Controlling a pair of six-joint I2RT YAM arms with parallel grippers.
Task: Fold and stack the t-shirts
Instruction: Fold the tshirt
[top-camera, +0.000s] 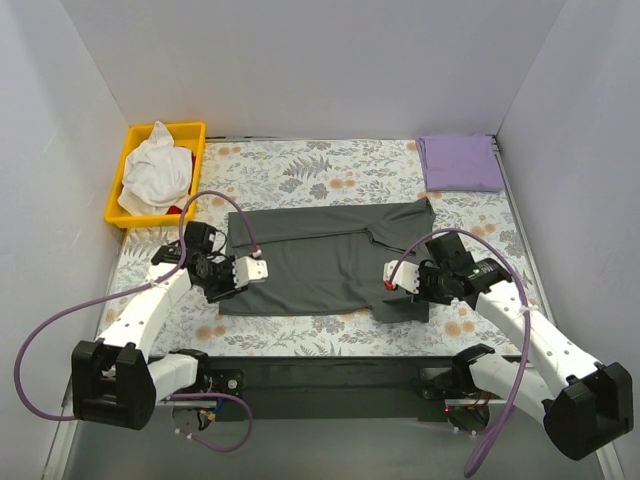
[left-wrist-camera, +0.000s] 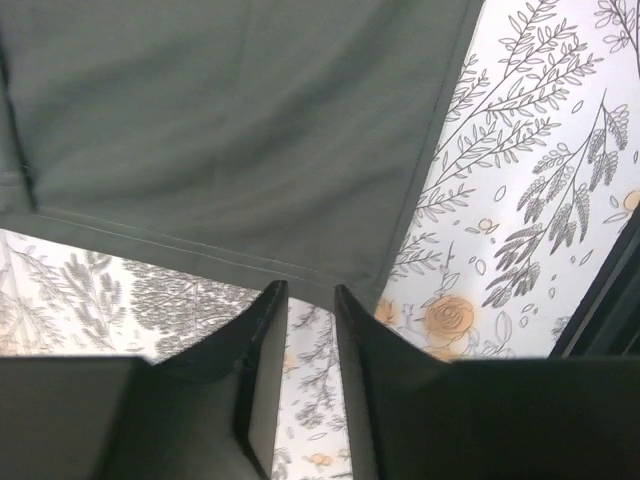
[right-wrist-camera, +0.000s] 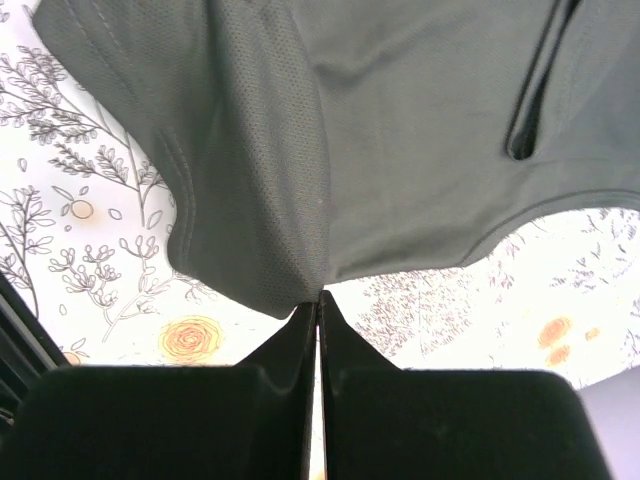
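Observation:
The dark charcoal t-shirt (top-camera: 320, 255) lies spread flat mid-table, its length running left to right. My left gripper (top-camera: 256, 270) is at its left hem. In the left wrist view the gripper (left-wrist-camera: 310, 292) is open by a narrow gap, tips just short of the stitched hem (left-wrist-camera: 200, 250), with nothing between them. My right gripper (top-camera: 392, 280) is at the near right sleeve. In the right wrist view the gripper (right-wrist-camera: 318, 298) is shut, pinching the shirt's edge (right-wrist-camera: 250, 200) where the cloth puckers. The lavender t-shirt (top-camera: 460, 162) lies folded at the back right corner.
A yellow bin (top-camera: 135, 145) holding white cloth (top-camera: 155, 175) stands at the back left. The floral tablecloth (top-camera: 300, 165) covers the table. White walls close in the left, back and right sides. A black rail (top-camera: 330, 375) runs along the near edge.

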